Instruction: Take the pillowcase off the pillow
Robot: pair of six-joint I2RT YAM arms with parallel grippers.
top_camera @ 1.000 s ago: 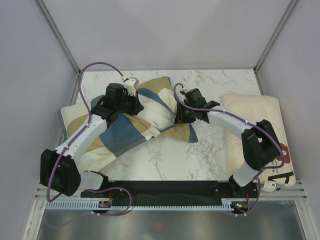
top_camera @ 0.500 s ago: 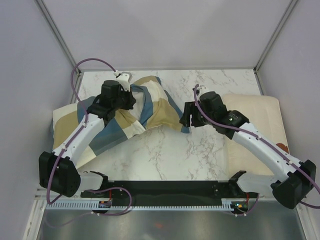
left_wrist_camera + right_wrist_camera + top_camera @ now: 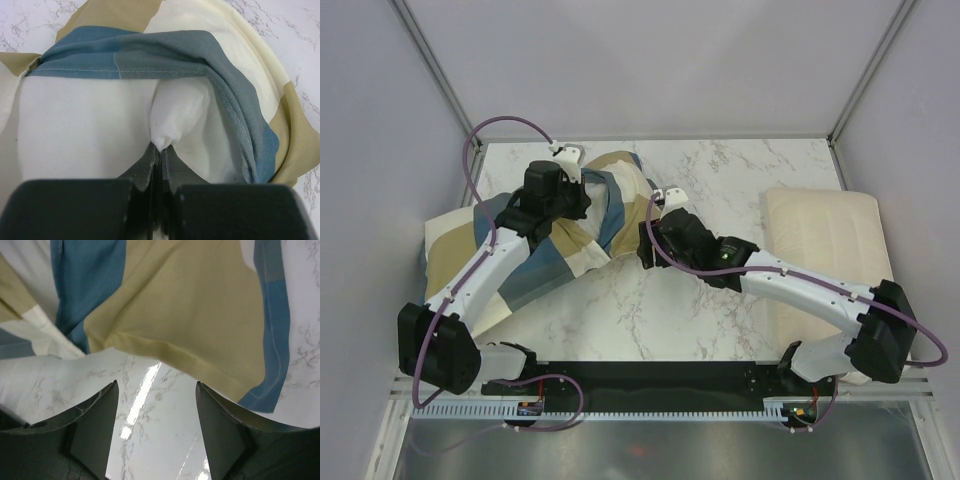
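Removal appears barely begun: the left gripper (image 3: 159, 148) clamps a white corner of the pillow (image 3: 178, 116) exposed at the mouth of the pillowcase (image 3: 150, 50), bunched at the left rear of the marble table (image 3: 720, 300); the right gripper (image 3: 156, 385) hangs spread above its tan hem; the pillow body sits mostly covered.

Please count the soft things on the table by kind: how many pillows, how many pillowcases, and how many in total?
Pillows: 2 (the plain white pillow inside the cover; the cream pillow at the right)
Pillowcases: 1 (the pillowcase in blue, tan and cream blocks)
Total: 3
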